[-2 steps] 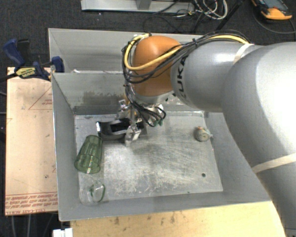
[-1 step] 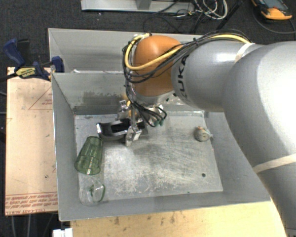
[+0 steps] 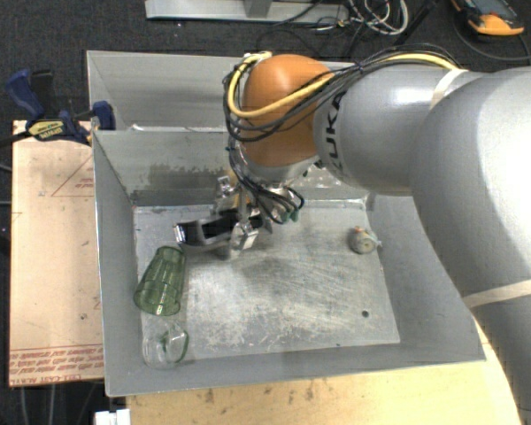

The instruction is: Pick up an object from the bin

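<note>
My gripper (image 3: 237, 230) hangs low over the back left part of the bin floor, below the arm's orange cover. A small black oblong thing (image 3: 197, 232) lies right against its left side, touching or almost touching it; whether it is held is hidden. A green see-through plastic cup (image 3: 162, 280) lies on its side just left of and in front of the gripper, mouth toward the front.
A clear glass-like cup (image 3: 165, 344) lies in the front left corner. A small round greyish thing (image 3: 363, 240) sits near the right wall. The arm's thick body covers the bin's right side and back right.
</note>
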Tool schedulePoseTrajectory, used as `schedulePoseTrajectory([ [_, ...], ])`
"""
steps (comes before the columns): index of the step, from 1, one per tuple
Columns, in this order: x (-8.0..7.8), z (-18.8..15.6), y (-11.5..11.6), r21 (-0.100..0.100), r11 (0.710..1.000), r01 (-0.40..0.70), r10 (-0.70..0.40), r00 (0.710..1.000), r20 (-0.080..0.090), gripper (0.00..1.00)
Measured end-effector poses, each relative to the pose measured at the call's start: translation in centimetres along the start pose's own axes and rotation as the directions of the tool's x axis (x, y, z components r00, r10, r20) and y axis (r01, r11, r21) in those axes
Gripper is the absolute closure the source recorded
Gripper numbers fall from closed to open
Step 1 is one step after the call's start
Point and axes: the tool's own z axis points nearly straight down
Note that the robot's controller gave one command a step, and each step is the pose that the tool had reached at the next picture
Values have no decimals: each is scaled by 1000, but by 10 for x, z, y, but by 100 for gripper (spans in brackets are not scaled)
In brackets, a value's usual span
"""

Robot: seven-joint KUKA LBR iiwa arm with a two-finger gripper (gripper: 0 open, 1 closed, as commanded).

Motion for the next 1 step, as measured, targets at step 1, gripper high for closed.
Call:
schedulePoseTrajectory([
  [1,-2,-21,0,2,1000,0,0,1000,9,100],
])
